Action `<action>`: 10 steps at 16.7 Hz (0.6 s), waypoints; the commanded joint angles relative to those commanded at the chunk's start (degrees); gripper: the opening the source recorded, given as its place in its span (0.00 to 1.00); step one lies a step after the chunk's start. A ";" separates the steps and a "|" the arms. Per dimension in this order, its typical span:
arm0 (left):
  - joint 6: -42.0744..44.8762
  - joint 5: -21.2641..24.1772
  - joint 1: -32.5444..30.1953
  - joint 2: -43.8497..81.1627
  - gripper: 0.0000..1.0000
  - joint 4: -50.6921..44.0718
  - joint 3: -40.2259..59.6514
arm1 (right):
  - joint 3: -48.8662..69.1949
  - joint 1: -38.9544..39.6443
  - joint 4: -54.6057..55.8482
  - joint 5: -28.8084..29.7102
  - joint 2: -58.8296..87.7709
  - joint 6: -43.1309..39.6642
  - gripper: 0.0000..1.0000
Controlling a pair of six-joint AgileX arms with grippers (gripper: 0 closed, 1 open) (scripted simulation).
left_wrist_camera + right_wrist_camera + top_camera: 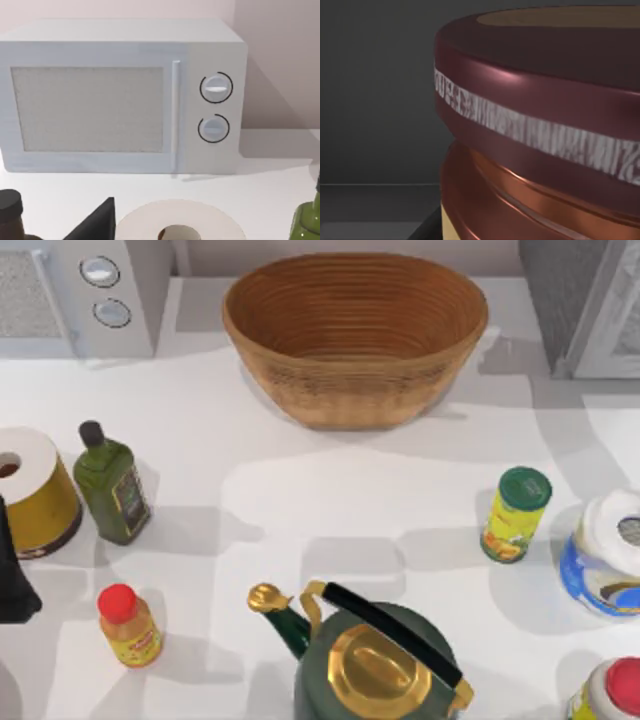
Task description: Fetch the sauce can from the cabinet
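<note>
Deep inside the dark cabinet at two o'clock, the right gripper crowds the sauce can to grasp it, jaw state indiscernible.

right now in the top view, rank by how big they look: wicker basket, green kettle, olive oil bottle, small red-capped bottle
1. wicker basket
2. green kettle, partly cut off by the frame edge
3. olive oil bottle
4. small red-capped bottle

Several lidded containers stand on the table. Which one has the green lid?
The slim yellow can with the green lid, toward the table's right side. The small yellow bottle at front left has a red cap, and the dark green glass bottle has a black one.
</note>
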 joint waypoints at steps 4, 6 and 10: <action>0.00 0.00 0.00 0.00 1.00 0.00 0.00 | -5.81 -2.64 1.55 -2.15 -6.17 -0.87 0.00; 0.00 0.00 0.00 0.00 1.00 0.00 0.00 | -11.43 -4.84 3.47 -3.91 -11.68 -1.23 0.00; 0.00 0.00 0.00 0.00 1.00 0.00 0.00 | -25.83 -8.13 7.94 -6.80 -24.40 -1.72 0.00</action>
